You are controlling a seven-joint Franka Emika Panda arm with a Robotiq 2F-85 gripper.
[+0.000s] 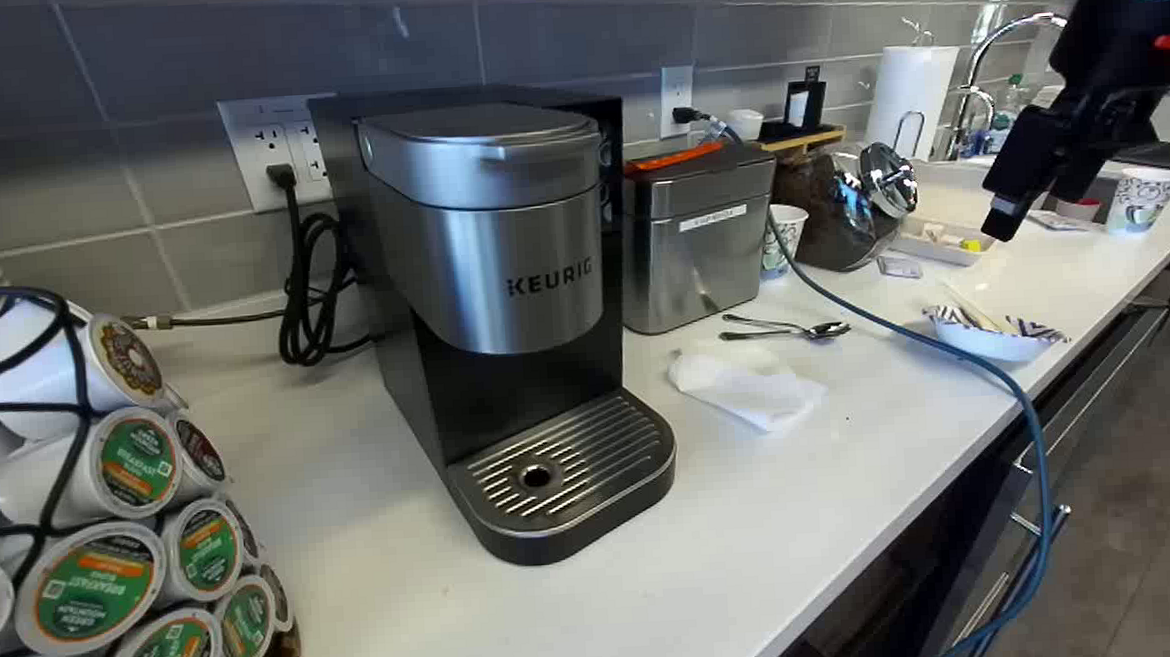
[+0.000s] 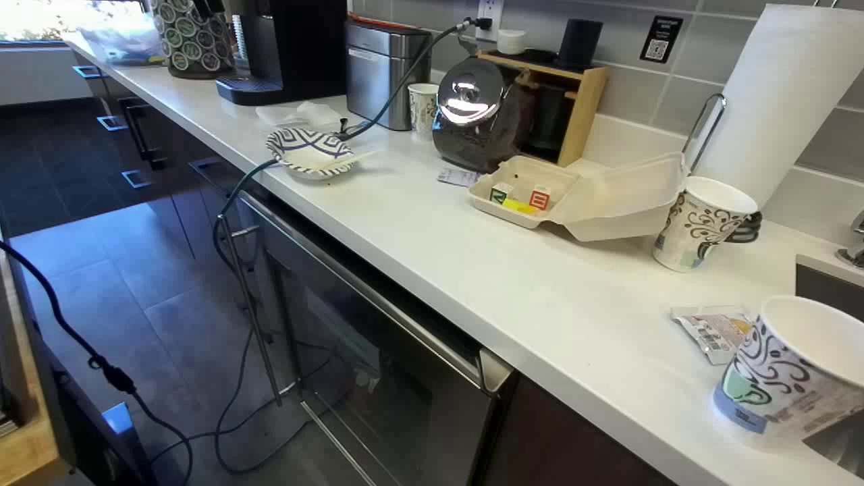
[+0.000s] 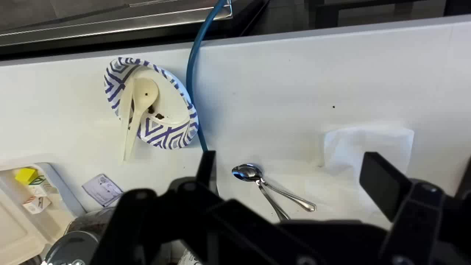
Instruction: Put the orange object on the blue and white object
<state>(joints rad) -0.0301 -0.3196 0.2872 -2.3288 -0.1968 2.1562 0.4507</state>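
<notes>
Gripper (image 3: 294,178), jaws spread wide and empty, should clasp the slim orange object (image 1: 674,158), lying atop the steel container (image 1: 703,252), across its narrow middle, as it is probably light, stiff and smooth.

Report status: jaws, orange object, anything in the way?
Jaws open, nothing held. Orange object atop metal bin. Possible obstruction: pale spoon in blue-and-white bowl.

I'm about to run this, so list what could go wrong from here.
The blue cable runs right beside the blue and white bowl; snagging it might drag the bowl. The pale spoon inside could keep the orange object from settling. That object, atop the metal box, may get knocked off.
</notes>
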